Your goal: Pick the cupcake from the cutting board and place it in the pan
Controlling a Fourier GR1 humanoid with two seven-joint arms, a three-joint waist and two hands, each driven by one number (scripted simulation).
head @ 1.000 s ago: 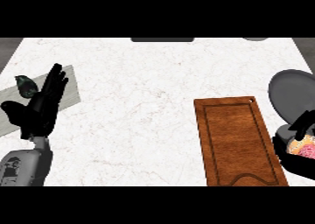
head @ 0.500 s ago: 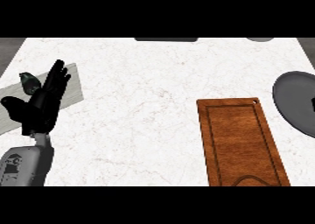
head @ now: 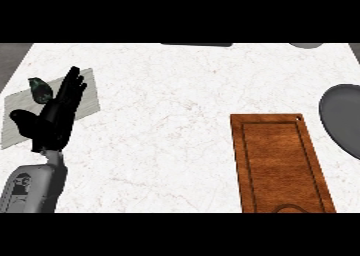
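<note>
At nine o'clock the left hand (head: 54, 117) rests with fingers straight and relaxed, holding nothing, over a grey mat (head: 85, 97) with a small dark object (head: 41, 90) at its upper corner. Marbled white counter (head: 168, 125) fills the middle. At four o'clock lies the cutting board (head: 279, 162), long axis running twelve to six, bare of any cupcake (it shows nowhere). The pan (head: 347, 117) sits at three o'clock, just beside the board. The right hand is out of view, so I cannot tell its state.

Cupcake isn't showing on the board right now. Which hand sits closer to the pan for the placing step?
The right, as a judgement. The pan lies at the view's right edge, beside the cutting board, and the right hand is out of view on that side. The left hand rests open at the far left, over a grey mat.
</note>
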